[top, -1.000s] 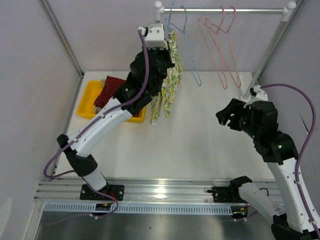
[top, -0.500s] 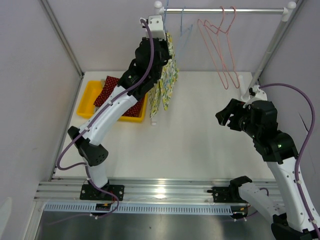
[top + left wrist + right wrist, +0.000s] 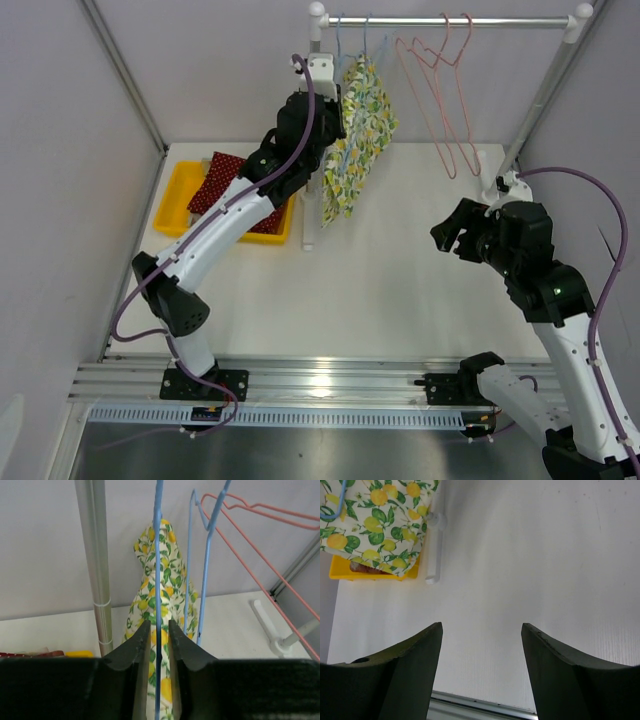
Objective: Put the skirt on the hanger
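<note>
Hangs further right than a second ago: lemon-print skirt (image 3: 358, 130), draped over the blue hanger (image 3: 158, 555) hooked on the rail (image 3: 450, 20). Left gripper (image 3: 159, 627) slackened around the hanger wire, slim gap either side, letting the rail bear it. Right gripper (image 3: 481, 625) spread wide, empty, parked aside.

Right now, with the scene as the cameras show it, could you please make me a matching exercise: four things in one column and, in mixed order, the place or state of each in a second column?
Column one
1. lemon-print skirt
2. pink hangers
3. yellow tray
4. right gripper

Column two
a. open, holding nothing
b. bare, hanging on the rail
c. hanging on a blue hanger
d. on the table, with a red dotted cloth in it

Pairs: 1-c, 2-b, 3-d, 4-a
</note>
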Controlling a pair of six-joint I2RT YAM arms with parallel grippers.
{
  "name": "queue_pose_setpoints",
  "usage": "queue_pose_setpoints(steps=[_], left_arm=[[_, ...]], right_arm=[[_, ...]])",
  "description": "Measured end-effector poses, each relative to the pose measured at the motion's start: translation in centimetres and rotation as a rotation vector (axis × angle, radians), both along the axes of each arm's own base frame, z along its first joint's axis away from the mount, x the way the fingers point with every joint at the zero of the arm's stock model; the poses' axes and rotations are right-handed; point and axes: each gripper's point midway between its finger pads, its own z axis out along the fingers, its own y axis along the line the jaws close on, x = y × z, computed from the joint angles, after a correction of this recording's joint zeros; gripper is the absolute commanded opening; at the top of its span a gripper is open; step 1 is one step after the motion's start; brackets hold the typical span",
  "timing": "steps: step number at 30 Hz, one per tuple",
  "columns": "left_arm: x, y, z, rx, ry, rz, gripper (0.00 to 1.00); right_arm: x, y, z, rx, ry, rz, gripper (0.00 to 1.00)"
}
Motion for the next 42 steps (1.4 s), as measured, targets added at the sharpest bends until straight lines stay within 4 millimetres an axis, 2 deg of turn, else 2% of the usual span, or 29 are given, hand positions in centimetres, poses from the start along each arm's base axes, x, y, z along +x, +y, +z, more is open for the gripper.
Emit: queue_pose_setpoints(steps=[5, 11, 16, 19, 22, 24, 27, 30, 32, 33, 36, 39, 40, 42], left_arm=[[-1.2, 0.4, -0.4, 0.003, 0.014, -0.033, 0.62], [-4.2, 2.0, 0.7, -0.013, 0.000, -0.083, 0.77], [-7.8, 4.6, 3.1, -0.057, -0.052, -0.119, 0.81], [-9.3, 6.6, 4.2, -0.090, -0.082, -0.106, 0.82], [-9.8, 10.0, 4.2, -0.141, -0.081, -0.043, 0.77], [-9.3, 13.4, 3.5, -0.178, -0.060, 0.054, 0.77], [-8.1, 17.8, 0.8, -0.217, 0.000, 0.205, 0.77], [-6.8, 20.4, -3.5, -0.225, 0.101, 0.311, 0.73], [-5.5, 21.1, -6.6, -0.212, 0.178, 0.359, 0.72], [-5.0, 21.3, -8.0, -0.205, 0.211, 0.374, 0.72], [-3.3, 21.0, -14.4, -0.151, 0.357, 0.406, 0.71], [-2.8, 20.4, -20.2, -0.086, 0.494, 0.406, 0.71], [-2.8, 20.2, -22.7, -0.054, 0.555, 0.406, 0.71], [-2.7, 20.0, -24.9, -0.025, 0.611, 0.405, 0.70]], right_arm=[[0.0, 0.0, -0.2, -0.002, 0.005, 0.000, 0.71], [0.1, 0.0, -1.4, -0.009, 0.024, 0.001, 0.71], [0.1, 0.3, -2.5, -0.009, 0.048, 0.016, 0.71], [0.2, 0.6, -2.8, -0.006, 0.051, 0.025, 0.71], [0.3, 0.7, -3.1, -0.003, 0.052, 0.031, 0.71], [0.5, 0.8, -3.3, -0.001, 0.053, 0.035, 0.71], [0.5, 1.1, -3.9, 0.001, 0.063, 0.044, 0.71], [0.5, 1.2, -4.5, 0.001, 0.077, 0.053, 0.71], [0.4, 1.3, -4.9, -0.001, 0.086, 0.057, 0.71], [0.4, 1.3, -5.0, -0.003, 0.088, 0.059, 0.71], [0.4, 1.4, -5.3, -0.005, 0.091, 0.065, 0.71], [0.4, 1.4, -5.7, -0.006, 0.101, 0.070, 0.71], [0.4, 1.5, -5.9, -0.006, 0.105, 0.072, 0.71], [0.3, 1.5, -6.3, -0.006, 0.112, 0.074, 0.71]])
